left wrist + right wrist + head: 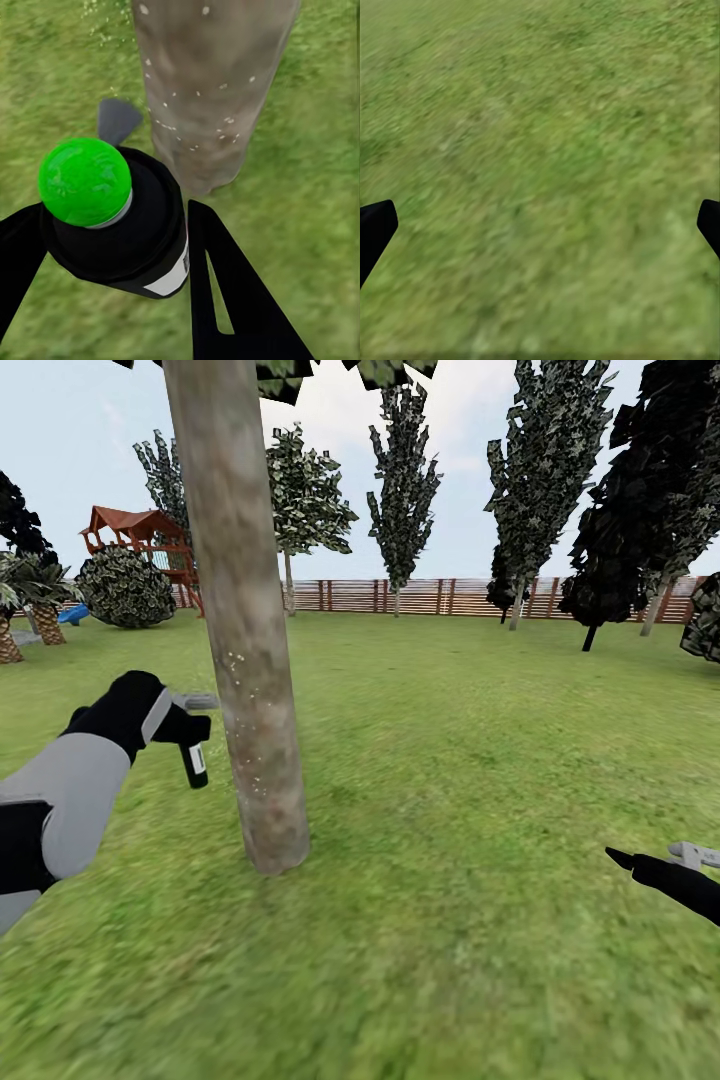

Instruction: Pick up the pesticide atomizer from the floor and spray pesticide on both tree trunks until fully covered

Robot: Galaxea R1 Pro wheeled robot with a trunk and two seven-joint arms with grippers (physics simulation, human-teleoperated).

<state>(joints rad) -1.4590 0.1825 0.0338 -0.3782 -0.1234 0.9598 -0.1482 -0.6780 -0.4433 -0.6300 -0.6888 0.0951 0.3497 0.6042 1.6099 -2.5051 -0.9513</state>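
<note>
You are standing on a wide green lawn that runs back to a brown horizontal-slat wooden fence under a pale, hazy sky. Right ahead of you rises the thick grey-brown mottled tree trunk, slightly tilted, its flared base set in the grass. Pale specks dot the bark at mid height, and the left wrist view shows them scattered over the trunk's lower part too.

Your left tool is clamped on the black cylindrical pesticide atomizer with a white label; it hangs just left of the trunk, close to it but apart from it. In the left wrist view the atomizer's bright green round cap sits between the black fingers, facing up toward the camera.

Your right tool is low at the right edge, over bare grass; its fingertips stand wide apart in the right wrist view, with nothing between them.

Farther off, dark narrow conifers line the fence, a red-roofed wooden play structure stands at the far left beside a round dark shrub, and short palms sit at the left edge.
</note>
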